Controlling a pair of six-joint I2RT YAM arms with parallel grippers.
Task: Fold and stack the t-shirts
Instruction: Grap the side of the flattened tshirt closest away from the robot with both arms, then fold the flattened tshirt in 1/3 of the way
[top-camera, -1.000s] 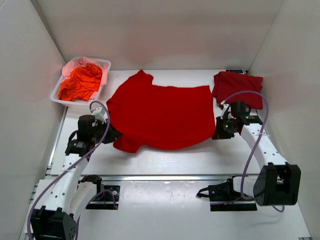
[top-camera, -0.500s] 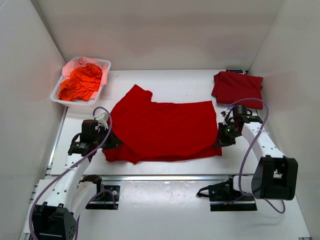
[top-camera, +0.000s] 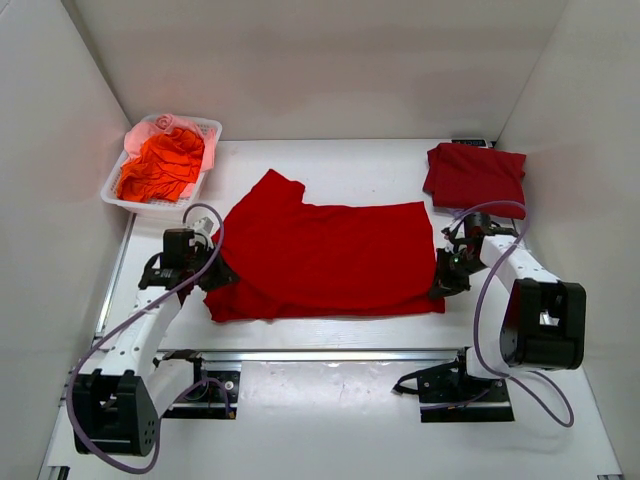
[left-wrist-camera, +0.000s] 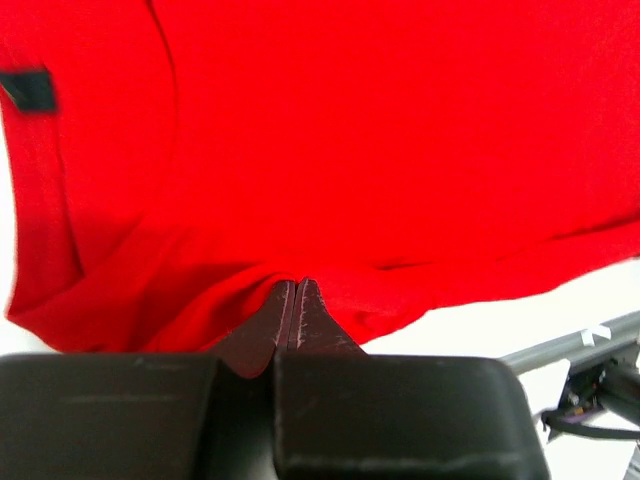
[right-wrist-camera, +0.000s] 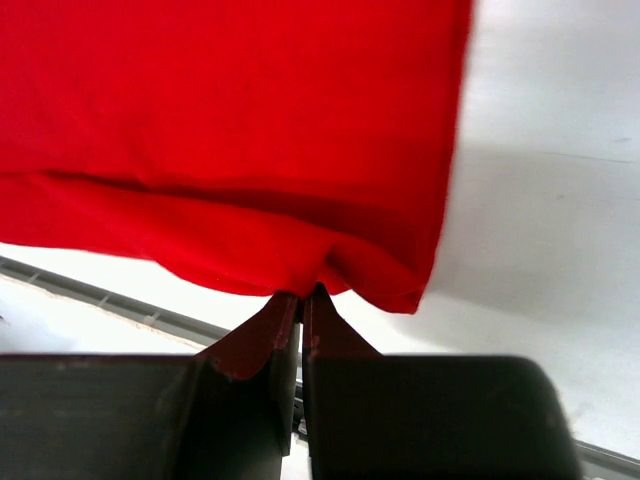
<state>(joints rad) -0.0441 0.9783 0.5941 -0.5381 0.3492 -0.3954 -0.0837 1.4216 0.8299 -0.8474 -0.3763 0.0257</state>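
Far left, back corner: a white lattice basket (top-camera: 140, 205) is sitting on the table (top-camera: 350, 330), holding bunched orange cloth (top-camera: 160, 165) with some pink cloth (top-camera: 178, 126) behind it.

Just in front of the basket, the left gripper (top-camera: 214, 277) is pinching the near-left corner of the spread t-shirt (top-camera: 330, 250). In the left wrist view its jaws (left-wrist-camera: 296, 285) are pressed together, with red cloth (left-wrist-camera: 350, 150) bunching at the tips.

The spread t-shirt is lying across the middle of the table between the two arms. One sleeve is pointing toward the far left, and a second layer is showing along the near edge.

At the near-right corner, the right gripper (top-camera: 444, 283) is gripping the cloth the same way. In the right wrist view the jaws (right-wrist-camera: 301, 295) are closed on a small fold of the cloth (right-wrist-camera: 230, 120).

Back right corner: a second t-shirt (top-camera: 475, 178), looking darker red, is lying folded on the table, apart from the spread one.
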